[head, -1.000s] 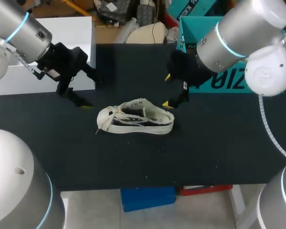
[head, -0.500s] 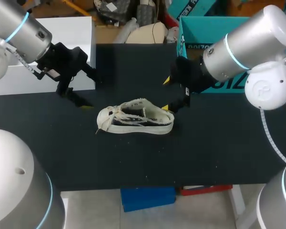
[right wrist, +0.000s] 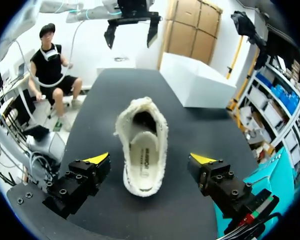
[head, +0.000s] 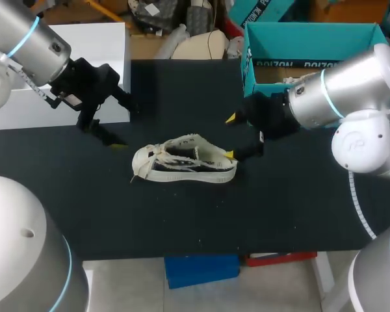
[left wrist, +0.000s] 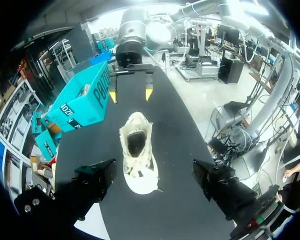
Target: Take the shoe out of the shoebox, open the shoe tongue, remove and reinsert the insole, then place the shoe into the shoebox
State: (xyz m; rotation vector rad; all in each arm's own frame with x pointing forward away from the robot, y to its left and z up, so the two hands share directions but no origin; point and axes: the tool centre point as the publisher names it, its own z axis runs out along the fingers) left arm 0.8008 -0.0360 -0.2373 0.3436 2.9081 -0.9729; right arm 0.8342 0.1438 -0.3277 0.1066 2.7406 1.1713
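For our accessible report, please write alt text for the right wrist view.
A cream canvas low-top shoe lies on the black table, heel nearest, ahead of the open, yellow-tipped right gripper. The left gripper hangs open beyond its toe.

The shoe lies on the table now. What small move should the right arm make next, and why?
Probably ease the right gripper forward, so that its open fingers straddle the heel of the shoe. The heel points at that gripper and lies just ahead of it, nothing holds the shoe, and the insole is inside it. A hold on the heel would likely steady the shoe for the tongue.
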